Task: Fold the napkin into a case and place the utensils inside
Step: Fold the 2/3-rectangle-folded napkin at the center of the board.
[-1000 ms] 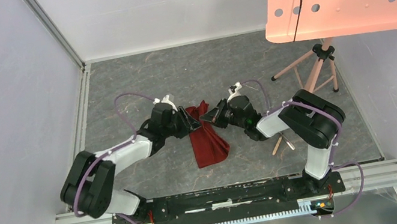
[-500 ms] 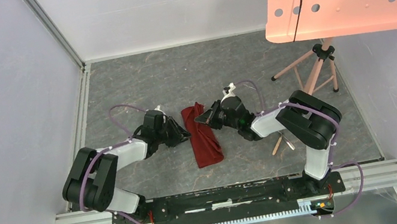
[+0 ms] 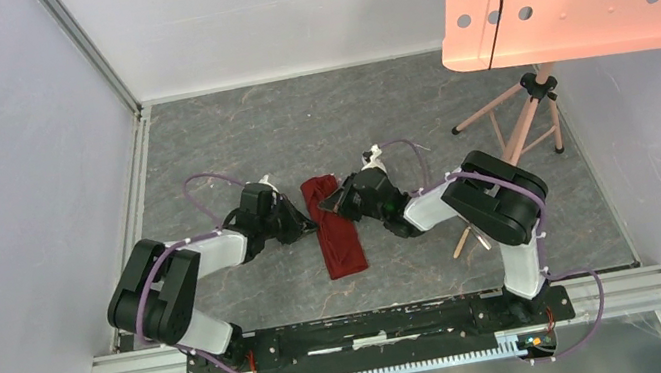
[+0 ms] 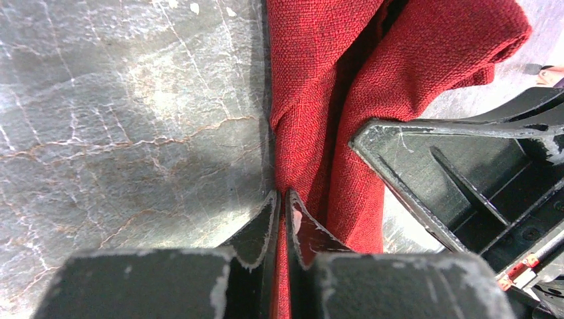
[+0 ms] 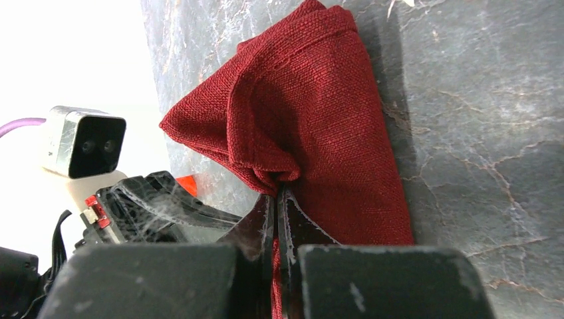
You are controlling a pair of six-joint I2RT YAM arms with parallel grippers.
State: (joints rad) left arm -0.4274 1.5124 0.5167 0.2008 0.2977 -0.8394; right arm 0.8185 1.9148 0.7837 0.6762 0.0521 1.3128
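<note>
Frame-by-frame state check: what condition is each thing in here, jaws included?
napkin: folded into a narrow strip on the table, far end bunched.
left gripper: jaws shut on the napkin's edge.
right gripper: jaws shut on the napkin's bunched end.
utensils: on the table by the right arm, outside the napkin, partly hidden.

Top view overhead, distant; wrist views close, opposed, both on napkin [image 4: 312, 100].
</note>
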